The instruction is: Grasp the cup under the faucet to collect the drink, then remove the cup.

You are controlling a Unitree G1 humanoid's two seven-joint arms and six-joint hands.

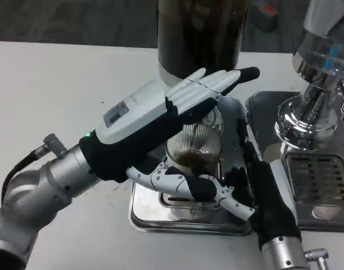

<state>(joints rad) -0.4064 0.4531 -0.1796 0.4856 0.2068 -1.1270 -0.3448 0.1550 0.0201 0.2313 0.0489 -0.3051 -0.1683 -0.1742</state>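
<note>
Ribbed clear plastic cup (pixel 193 147) on drip tray (pixel 142 209), six o'clock of dispenser (pixel 201 34). Left hand (pixel 160 121) open over it; right hand (pixel 256 185) flat at three o'clock. Probably light, slippery, crushable: grip mid-wall gently.

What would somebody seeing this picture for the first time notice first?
The left hand stretches across the middle, fingers spread over a clear ribbed plastic cup with dark drink in it. The cup stands on a shiny steel drip tray, below the dark drink dispenser. The right hand waits beside it.

Cup (pixel 194 147) on drip tray (pixel 143 211), between left hand (pixel 160 121) and right hand (pixel 262 185)
</note>
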